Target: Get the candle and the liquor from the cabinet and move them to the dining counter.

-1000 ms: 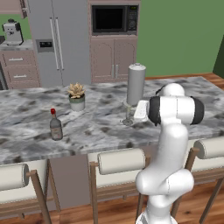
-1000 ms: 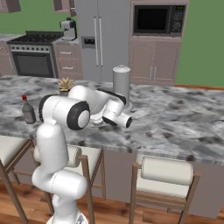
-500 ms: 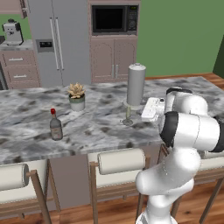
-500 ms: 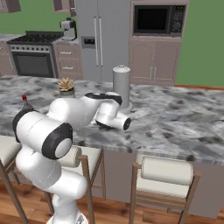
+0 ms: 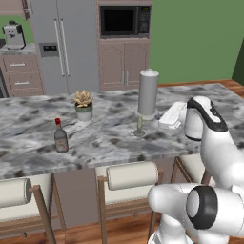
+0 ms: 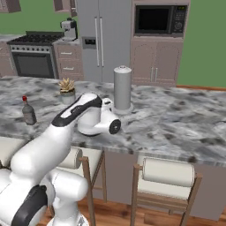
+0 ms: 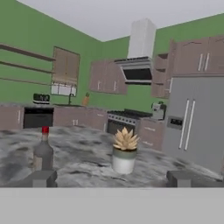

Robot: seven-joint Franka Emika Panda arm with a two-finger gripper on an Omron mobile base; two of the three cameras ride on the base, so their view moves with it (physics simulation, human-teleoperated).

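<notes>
- Left base view: liquor (image 5: pixel 60 137), centre-left of frame, upright on the tabletop (image 5: pixel 109 138). Glass by the look, likely slippery and breakable; best held round the body, below the narrow neck. Candle (image 5: pixel 139 125), centre of frame, just in front of the grey roll (image 5: pixel 147 92): thin taper, likely light and brittle, top-heavy; take it by the metal candlestick. Succulent (image 5: pixel 84 105) up-left of centre.
- Right base view: liquor (image 6: pixel 29 111) at left edge; arm crosses mid-frame, hiding the candle. Roll (image 6: pixel 122 88) centre; succulent (image 6: pixel 67 90) to its left.
- Hand view: tool (image 7: pixel 109 178) released, fingers (image 7: pixel 42 178) wide apart at the bottom, nothing between. Liquor (image 7: pixel 43 153) lower left, red cap clear here; succulent (image 7: pixel 124 151) centre.
</notes>
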